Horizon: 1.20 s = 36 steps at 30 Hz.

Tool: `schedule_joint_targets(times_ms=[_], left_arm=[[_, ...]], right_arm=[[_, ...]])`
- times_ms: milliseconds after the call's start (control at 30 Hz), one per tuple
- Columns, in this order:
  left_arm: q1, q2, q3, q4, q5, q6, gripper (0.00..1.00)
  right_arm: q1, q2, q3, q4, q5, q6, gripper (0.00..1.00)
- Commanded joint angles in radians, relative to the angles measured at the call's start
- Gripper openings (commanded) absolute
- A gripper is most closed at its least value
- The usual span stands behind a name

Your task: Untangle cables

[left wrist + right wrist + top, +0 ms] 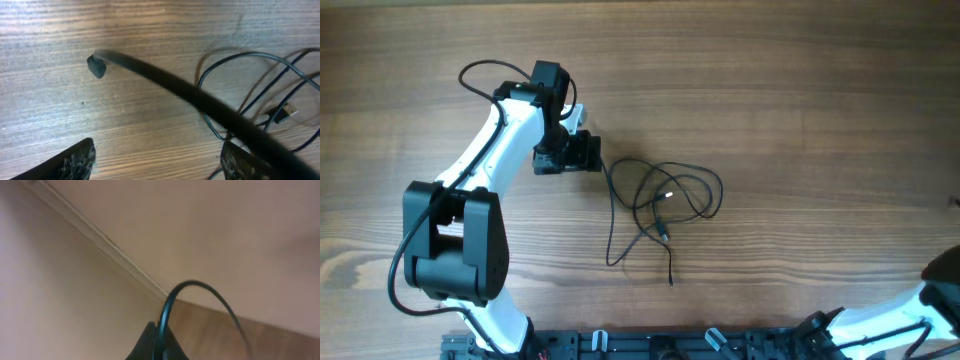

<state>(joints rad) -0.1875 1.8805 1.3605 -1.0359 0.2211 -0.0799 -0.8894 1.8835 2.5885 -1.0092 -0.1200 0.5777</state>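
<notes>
The cables (665, 200) are thin black cords lying in loose, overlapping loops at the table's middle, with small plug ends inside and below the loops. My left gripper (592, 152) is open and empty just left of the loops, low over the wood. In the left wrist view the loops (260, 85) and a USB plug (282, 112) lie at the right, beyond the open fingers (157, 160). A blurred black cord (165, 82) crosses close to the camera. My right gripper (157, 345) is shut, far from the cables, facing a wall.
The right arm (930, 300) is folded at the table's front right corner. A dark cord (200, 287) arches in front of its fingers. The left arm's own thick cable (480, 75) loops at the back left. The arms' base rail (650, 345) runs along the front edge.
</notes>
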Motion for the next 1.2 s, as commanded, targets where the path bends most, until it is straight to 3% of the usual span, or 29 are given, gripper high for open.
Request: schedule_joint_targets(times_ms=[0, 67, 100, 200, 333, 400, 433, 467, 533, 567, 733, 833, 900, 1000, 1067, 1167], left_arm=[[0.006, 0.005, -0.006, -0.014, -0.003, 0.023, 0.82], [0.005, 0.005, -0.006, -0.021, -0.001, 0.023, 0.82], [0.002, 0.005, -0.006, -0.024, -0.001, 0.023, 0.82], [-0.018, 0.005, -0.006, -0.024, -0.001, 0.023, 0.82], [-0.058, 0.005, -0.006, -0.023, -0.001, 0.023, 0.83], [-0.073, 0.005, -0.006, -0.022, -0.002, 0.023, 0.83], [-0.080, 0.005, -0.006, -0.019, -0.002, 0.023, 0.83], [-0.085, 0.005, -0.006, -0.015, -0.001, 0.023, 0.83], [-0.086, 0.005, -0.006, -0.011, -0.001, 0.023, 0.83], [-0.085, 0.005, -0.006, -0.012, -0.002, 0.023, 0.83], [-0.085, 0.005, -0.006, -0.005, -0.002, 0.024, 0.83], [-0.086, 0.005, -0.006, 0.011, -0.001, 0.023, 0.83], [-0.086, 0.005, -0.006, 0.010, -0.002, 0.024, 0.83], [-0.086, 0.005, -0.006, 0.010, -0.002, 0.024, 0.83], [-0.086, 0.005, -0.006, 0.008, -0.002, 0.023, 0.83], [-0.086, 0.005, -0.006, 0.006, -0.002, 0.024, 0.83]], right_arm=[[-0.018, 0.084, 0.004, 0.189, -0.310, -0.128, 0.04], [-0.039, 0.145, 0.004, 0.365, -0.536, -0.139, 0.04], [-0.049, 0.170, 0.004, 0.351, -0.482, -0.132, 0.04], [-0.076, 0.258, 0.004, 0.152, -0.259, -0.133, 0.04], [-0.100, 0.415, 0.003, -0.122, -0.245, -0.127, 0.04], [-0.095, 0.475, 0.003, -0.274, -0.150, 0.013, 0.09], [-0.089, 0.514, 0.003, -0.392, -0.077, 0.175, 0.09], [-0.085, 0.553, 0.003, -0.505, -0.072, 0.253, 0.19], [-0.080, 0.576, 0.003, -0.602, -0.072, 0.312, 0.79], [-0.079, 0.578, -0.002, -0.600, -0.122, 0.223, 1.00], [-0.056, 0.578, -0.003, -0.600, -0.494, -0.064, 1.00], [0.034, 0.578, -0.008, -0.600, -0.459, -0.401, 1.00], [0.127, 0.578, -0.040, -0.600, -0.321, -0.357, 1.00], [0.243, 0.577, -0.118, -0.600, -0.306, -0.222, 1.00], [0.305, 0.572, -0.127, -0.600, -0.261, -0.215, 1.00], [0.372, 0.465, -0.128, -0.600, 0.008, -0.212, 1.00]])
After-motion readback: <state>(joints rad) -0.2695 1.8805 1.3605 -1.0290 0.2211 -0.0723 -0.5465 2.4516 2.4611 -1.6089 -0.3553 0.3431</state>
